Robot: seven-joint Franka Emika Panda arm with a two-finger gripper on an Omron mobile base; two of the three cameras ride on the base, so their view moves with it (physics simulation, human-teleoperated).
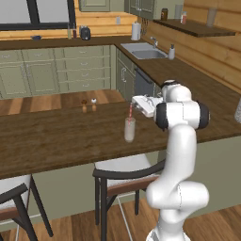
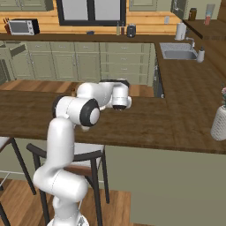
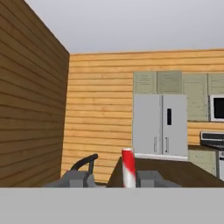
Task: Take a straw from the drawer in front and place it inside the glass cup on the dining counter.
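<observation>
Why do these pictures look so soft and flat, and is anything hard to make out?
Left base view: even light, no glare; the glass cup is faint against the dining counter, the straw thin but legible. Right base view: equally flat, distant cabinets soft. Hand view: the straw's tip is sharp, the walls plain.

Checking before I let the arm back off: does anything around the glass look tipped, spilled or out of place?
Nothing stands out. The glass cup stands upright on the dining counter with the straw in it; nothing spilled.
</observation>
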